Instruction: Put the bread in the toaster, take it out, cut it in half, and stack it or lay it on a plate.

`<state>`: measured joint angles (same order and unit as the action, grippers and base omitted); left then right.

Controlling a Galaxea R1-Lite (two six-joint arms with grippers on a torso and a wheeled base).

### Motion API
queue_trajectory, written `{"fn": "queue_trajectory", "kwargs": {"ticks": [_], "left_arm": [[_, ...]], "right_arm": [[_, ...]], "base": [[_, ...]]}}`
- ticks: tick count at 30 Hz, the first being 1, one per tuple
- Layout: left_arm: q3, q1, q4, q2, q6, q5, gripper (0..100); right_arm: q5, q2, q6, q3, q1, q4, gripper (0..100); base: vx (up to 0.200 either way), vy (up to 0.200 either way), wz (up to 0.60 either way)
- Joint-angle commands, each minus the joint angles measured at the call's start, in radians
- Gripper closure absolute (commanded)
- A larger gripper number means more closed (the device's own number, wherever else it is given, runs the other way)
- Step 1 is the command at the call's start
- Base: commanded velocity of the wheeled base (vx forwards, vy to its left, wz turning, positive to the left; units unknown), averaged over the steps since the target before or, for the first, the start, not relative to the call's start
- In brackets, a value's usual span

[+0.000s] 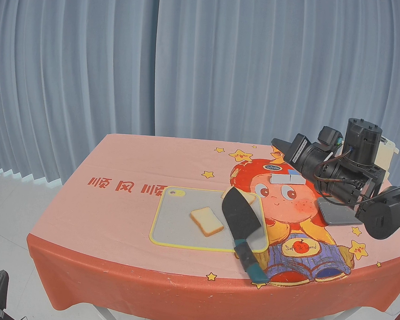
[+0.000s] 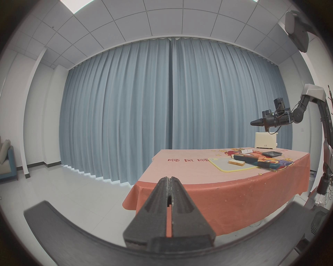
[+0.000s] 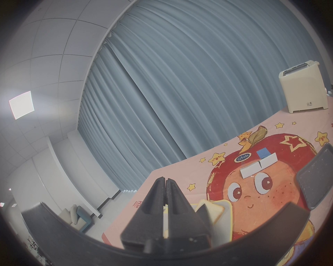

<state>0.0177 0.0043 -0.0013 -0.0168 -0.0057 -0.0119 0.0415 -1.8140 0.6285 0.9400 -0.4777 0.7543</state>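
So the right arm is hanging out level over the right side of the table (image 1: pixel 131 162), well above the cloth and higher than the toaster (image 3: pixel 303 90) sitting at the back right corner. The right gripper (image 1: pixel 275 142) is pointing across toward the robot's left, and its fingers are pressing together with nothing between them, just a thin slit showing in the wrist view. The left arm is sitting low off the near left corner, well apart from the table, with the left gripper (image 2: pixel 169 180) aiming at the table and pinching closed on nothing too. One bread slice (image 1: pixel 206 221) is lying flat in the middle of the yellow-rimmed cutting board (image 1: pixel 172 220). A second slice (image 1: pixel 248 197) is peeking out from behind the blade tip of the knife (image 1: pixel 241 216), which is lying across the board's right edge with its teal handle pointing toward the near edge of the table. A gray plate (image 1: pixel 338 211) is resting just under the right arm, near the toaster.
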Motion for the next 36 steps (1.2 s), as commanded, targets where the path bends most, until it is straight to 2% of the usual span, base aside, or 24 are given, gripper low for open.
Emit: {"fn": "queue_trajectory", "kwargs": {"ticks": [1,6,10,14,15,17,18,20,21,22,24,26,27,28,32,36], "left_arm": [[-0.018,0.000,0.000,-0.002,0.000,0.000,100],[-0.018,0.000,0.000,-0.002,0.000,-0.002,100],[-0.018,0.000,0.000,-0.002,0.000,0.000,100],[-0.018,0.000,0.000,-0.002,0.000,0.000,100],[-0.018,0.000,0.000,-0.002,0.000,0.000,100],[-0.018,0.000,0.000,-0.002,0.000,0.000,100],[-0.018,0.000,0.000,-0.002,0.000,0.000,100],[-0.018,0.000,0.000,-0.002,0.000,0.000,100],[-0.018,0.000,0.000,-0.002,0.000,0.000,100],[-0.018,0.000,0.000,-0.002,0.000,0.000,100],[-0.018,0.000,0.000,-0.002,0.000,0.000,100],[-0.018,0.000,0.000,-0.002,0.000,0.000,100],[-0.018,0.000,0.000,-0.002,0.000,0.000,100],[-0.018,0.000,0.000,-0.002,0.000,0.000,100],[-0.018,0.000,0.000,-0.002,0.000,0.000,100],[-0.018,0.000,0.000,-0.002,0.000,0.000,100]], "right_arm": [[-0.002,-0.025,0.000,0.000,-0.004,0.000,100],[-0.011,-0.033,-0.003,-0.004,-0.013,0.000,100],[-0.045,-0.041,-0.009,-0.009,-0.035,-0.001,100],[-0.058,-0.039,-0.012,-0.030,-0.067,-0.001,100],[-0.071,-0.037,-0.013,-0.040,-0.081,-0.001,0],[-0.086,-0.036,-0.013,-0.044,-0.095,-0.001,0],[-0.129,-0.031,-0.020,-0.056,-0.108,-0.003,0],[-0.167,-0.013,-0.073,-0.079,-0.124,-0.013,0],[-0.170,-0.011,-0.081,-0.083,-0.125,-0.015,0],[-0.176,0.012,-0.181,-0.112,-0.128,-0.023,0],[-0.178,0.021,-0.286,-0.133,-0.128,-0.049,0],[-0.178,0.027,-0.365,-0.142,-0.130,-0.119,0],[-0.180,0.028,-0.374,-0.144,-0.131,-0.133,0],[-0.181,0.044,-0.412,-0.158,-0.144,-0.219,0],[-0.183,0.067,-0.428,-0.190,-0.190,-0.343,0],[-0.184,0.076,-0.437,-0.231,-0.228,-0.365,0]], "base": [[0.000,0.000,0.00],[0.000,0.000,0.00],[0.000,0.000,0.00],[0.000,0.000,0.00],[0.000,0.000,0.00],[0.000,0.000,0.00],[0.000,0.000,0.00],[0.000,0.000,0.00],[0.000,0.000,0.00],[0.000,0.000,0.00],[0.000,0.000,0.00],[0.000,0.000,0.00],[0.000,0.000,0.00],[0.000,0.000,0.00],[0.000,0.000,0.00],[0.000,0.000,0.00]]}}
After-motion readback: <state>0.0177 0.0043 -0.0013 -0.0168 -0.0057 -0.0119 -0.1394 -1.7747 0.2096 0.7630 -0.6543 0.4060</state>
